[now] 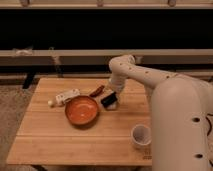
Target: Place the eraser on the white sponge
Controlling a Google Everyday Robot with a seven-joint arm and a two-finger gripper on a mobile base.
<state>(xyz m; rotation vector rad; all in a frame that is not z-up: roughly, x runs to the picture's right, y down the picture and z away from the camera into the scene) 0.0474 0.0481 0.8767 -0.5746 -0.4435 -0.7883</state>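
My gripper (112, 95) hangs over the middle of the wooden table (50, 135), just right of the orange bowl (81, 110). Right below it a small black eraser (108, 99) lies tilted on top of a small white sponge (113, 105). The gripper is close above the eraser. My white arm reaches in from the right and covers the table's right edge.
A dark red-brown utensil (97, 91) lies behind the bowl. A long white knobbed object (64, 97) lies at the left. A white cup (141, 135) stands near the front right. A dark wall with a rail runs behind the table.
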